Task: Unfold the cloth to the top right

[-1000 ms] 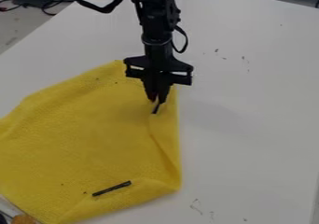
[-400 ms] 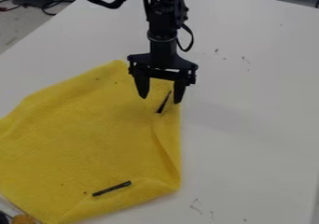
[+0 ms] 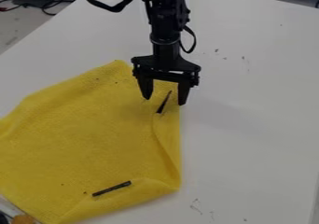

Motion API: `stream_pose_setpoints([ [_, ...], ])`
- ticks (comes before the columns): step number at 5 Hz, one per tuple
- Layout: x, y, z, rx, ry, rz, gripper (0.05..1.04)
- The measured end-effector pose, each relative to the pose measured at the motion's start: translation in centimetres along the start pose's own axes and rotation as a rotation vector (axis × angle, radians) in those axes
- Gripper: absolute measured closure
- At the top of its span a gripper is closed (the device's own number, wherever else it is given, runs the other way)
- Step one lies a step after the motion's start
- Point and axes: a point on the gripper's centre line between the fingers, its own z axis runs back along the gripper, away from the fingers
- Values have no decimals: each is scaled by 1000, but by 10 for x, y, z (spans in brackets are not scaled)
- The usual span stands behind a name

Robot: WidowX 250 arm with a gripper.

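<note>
The gripper [image 3: 165, 101] hangs over the upper right part of the yellow cloth [image 3: 87, 134], its two fingers spread wide and nothing held between them. Between and just below the fingertips, a thin dark mark [image 3: 164, 101] lies on the cloth. The cloth covers the left and lower left of the table, with a fold along its right edge and its lower right corner turned over. Near that lower corner is a second dark strip [image 3: 112, 188].
The white table [image 3: 249, 125] extends to the right of the cloth, with small dark scuffs on it. An orange-brown object [image 3: 24, 219] sits at the bottom left corner. Cables [image 3: 46, 4] lie on the floor beyond the table's upper left edge.
The gripper has opened from nearly shut and shifted slightly to the right. More of the dark mark between its fingers shows. The cloth has barely changed.
</note>
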Motion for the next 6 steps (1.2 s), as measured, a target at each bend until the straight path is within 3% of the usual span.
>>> stream_pose_setpoints([
  [2,0,1,-6,-6,6,1,711],
  [3,0,1,-6,-5,9,8,926],
  [4,0,3,-4,8,19,11,1020],
  [5,10,-6,8,44,6,-9,1029],
  [6,22,-26,23,68,-42,-46,1029],
])
